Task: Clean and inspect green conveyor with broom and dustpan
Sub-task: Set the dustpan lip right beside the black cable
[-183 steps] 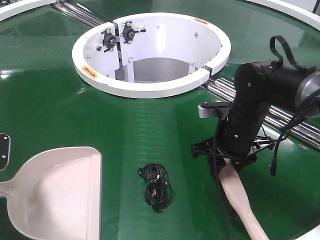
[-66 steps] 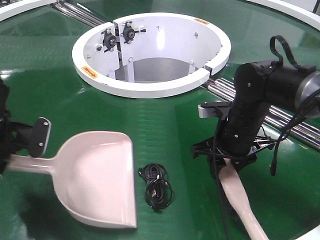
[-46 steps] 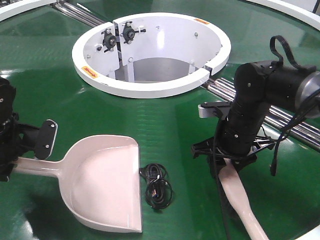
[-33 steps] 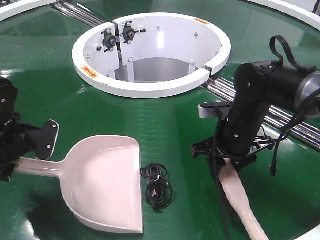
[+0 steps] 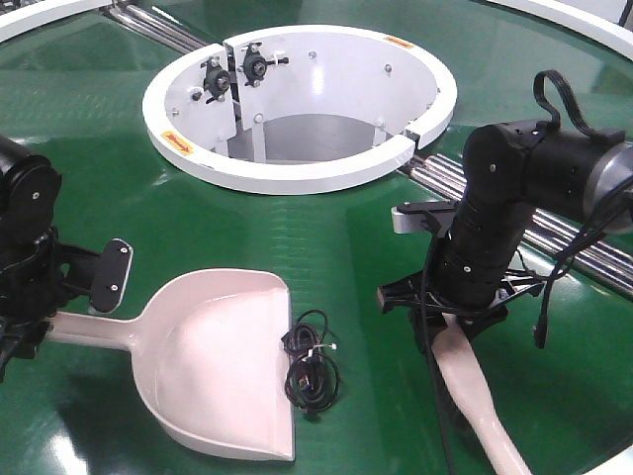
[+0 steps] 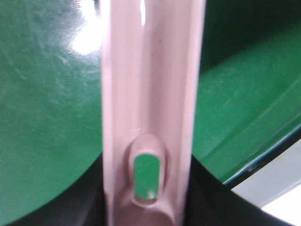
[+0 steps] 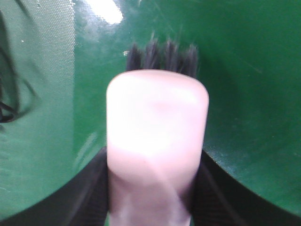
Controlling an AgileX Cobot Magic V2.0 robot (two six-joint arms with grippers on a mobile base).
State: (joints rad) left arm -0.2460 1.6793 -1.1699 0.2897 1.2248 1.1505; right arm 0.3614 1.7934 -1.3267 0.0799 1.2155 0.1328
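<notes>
Where the left arm comes in at the left edge of the front view, the left pincer (image 5: pixel 71 309) is clamped on the straight handle of the dustpan (image 5: pixel 213 366). The left wrist view shows that handle running up the middle between the dark fingers (image 6: pixel 80 207), its hang hole (image 6: pixel 146 176) showing green belt through it. The pan's scoop opens toward the right, with its flat front lip down at the belt. I cannot tell whether the lip rests on the surface.

A small coil of black cable (image 5: pixel 312 366) lies on the green conveyor (image 5: pixel 326 233) right against that lip. Behind it, the white ring-shaped opening (image 5: pixel 297 178) sits in the glossy belt, and chrome roller bars (image 5: pixel 435 178) run out from it toward the right.

Farther right, well apart from the dustpan, the right pincer (image 5: pixel 450 319) points down and is closed on the broom (image 5: pixel 480 396). The broom's pale body slants toward the lower right and leaves the picture at the bottom edge. The right wrist view shows the broom's rounded head (image 7: pixel 157 122) held between dark fingers (image 7: pixel 91 188), with dark bristles (image 7: pixel 162 55) beyond it against the green belt.
</notes>
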